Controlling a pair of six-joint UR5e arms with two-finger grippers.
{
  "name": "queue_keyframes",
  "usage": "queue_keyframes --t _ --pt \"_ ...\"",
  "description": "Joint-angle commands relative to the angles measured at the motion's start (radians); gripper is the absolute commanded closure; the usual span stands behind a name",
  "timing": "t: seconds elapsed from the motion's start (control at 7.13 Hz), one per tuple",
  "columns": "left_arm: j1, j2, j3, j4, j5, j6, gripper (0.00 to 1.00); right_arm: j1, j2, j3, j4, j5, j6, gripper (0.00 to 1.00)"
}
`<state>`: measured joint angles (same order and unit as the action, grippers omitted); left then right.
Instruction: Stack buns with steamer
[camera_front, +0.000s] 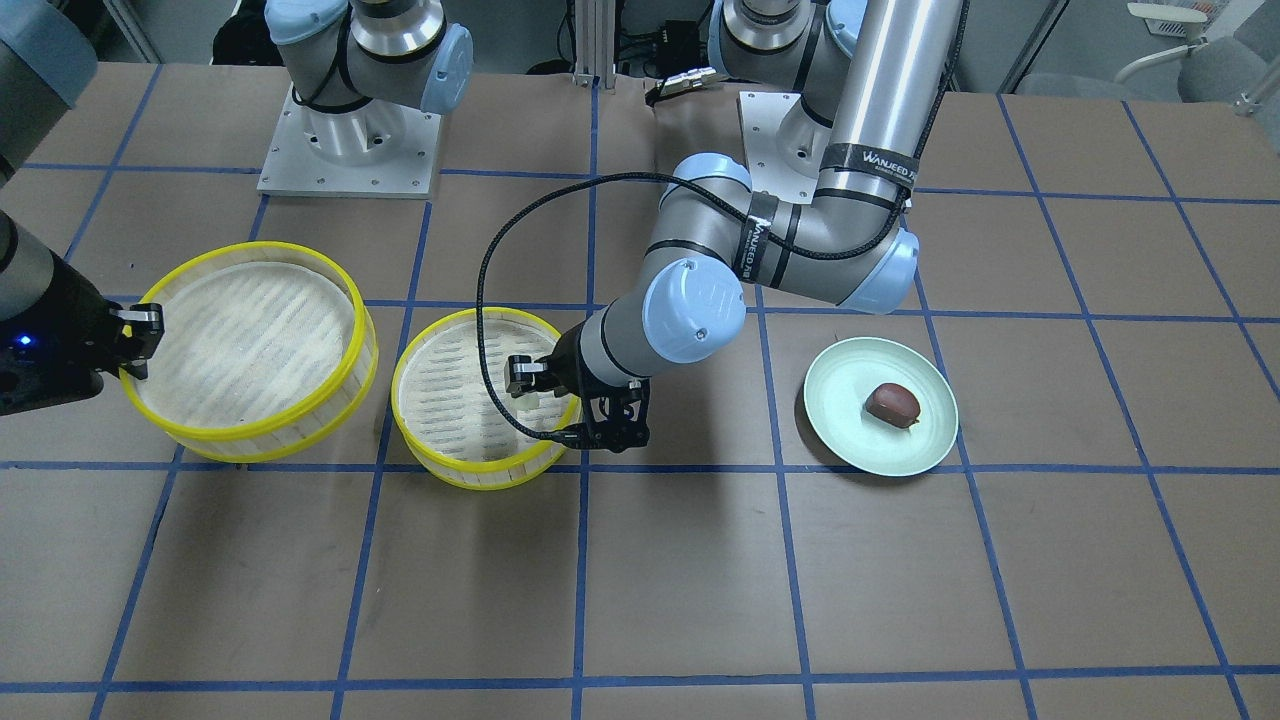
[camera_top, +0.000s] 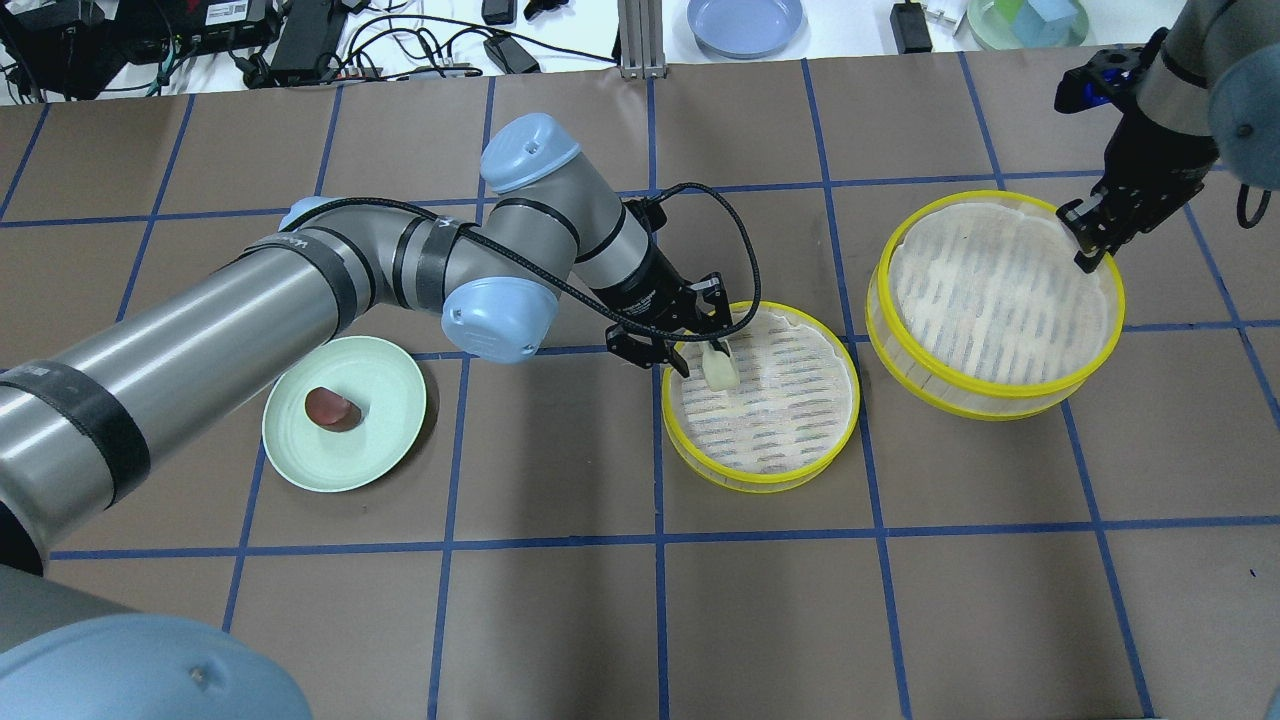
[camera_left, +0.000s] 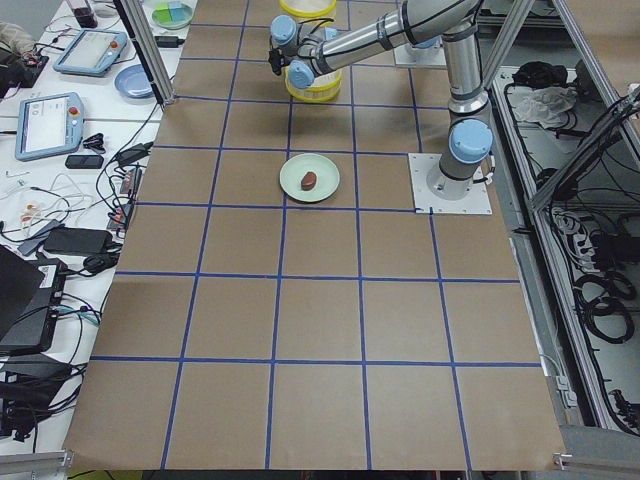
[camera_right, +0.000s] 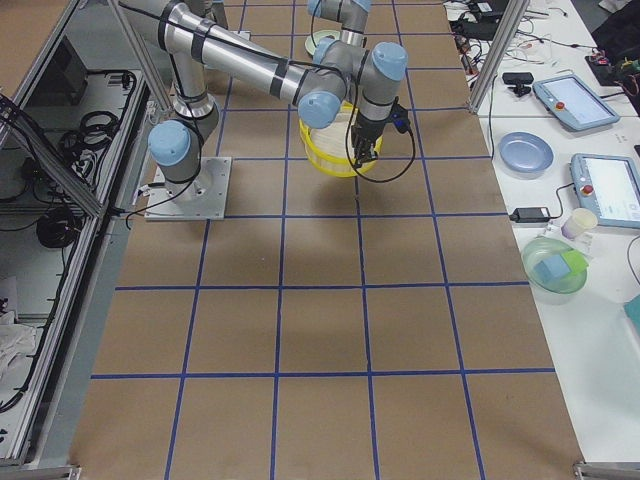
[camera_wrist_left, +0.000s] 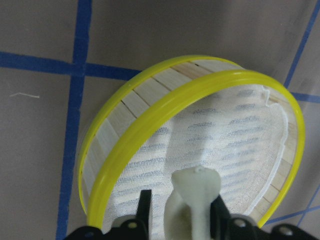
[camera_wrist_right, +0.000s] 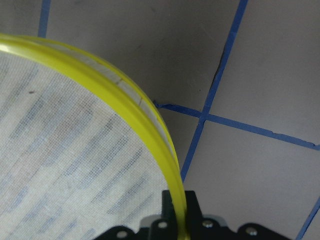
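L gripper (camera_top: 700, 352) releasing bun (camera_top: 722, 374), R gripper (camera_top: 1088, 255) clamping tier (camera_top: 1000, 300)

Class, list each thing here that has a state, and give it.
white bun: being let go by left gripper, over floor of centre steamer tier
brown bun: loose on green plate
centre steamer tier: on table, uncovered
right steamer tier: empty, rim pinched by right gripper
left gripper: opening, releasing white bun
right gripper: shut on tier rim
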<state>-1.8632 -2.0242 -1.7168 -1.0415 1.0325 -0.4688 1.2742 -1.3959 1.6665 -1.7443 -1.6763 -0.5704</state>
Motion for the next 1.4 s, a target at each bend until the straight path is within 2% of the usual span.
queue_keyframes --t 0.0,0.56,0.7,0.84,0.98,1.26 --pt "-0.002 -0.001 0.000 0.000 0.003 -0.014 0.03 0.060 0.000 0.025 0.002 0.001 0.126 1.00" --pt "-0.001 0.016 0.005 -0.006 0.041 -0.005 0.00 0.146 0.000 0.036 0.002 0.001 0.251 1.00" --pt "0.019 0.039 0.022 -0.067 0.101 0.005 0.00 0.166 0.000 0.036 0.002 0.007 0.279 1.00" --pt "0.076 0.068 0.046 -0.109 0.200 0.016 0.00 0.197 0.000 0.051 0.002 0.012 0.308 1.00" --pt "0.141 0.105 0.074 -0.176 0.257 0.075 0.00 0.236 0.000 0.086 -0.012 0.015 0.364 1.00" --pt "0.276 0.168 0.089 -0.325 0.431 0.311 0.00 0.307 0.011 0.094 -0.018 0.033 0.484 1.00"
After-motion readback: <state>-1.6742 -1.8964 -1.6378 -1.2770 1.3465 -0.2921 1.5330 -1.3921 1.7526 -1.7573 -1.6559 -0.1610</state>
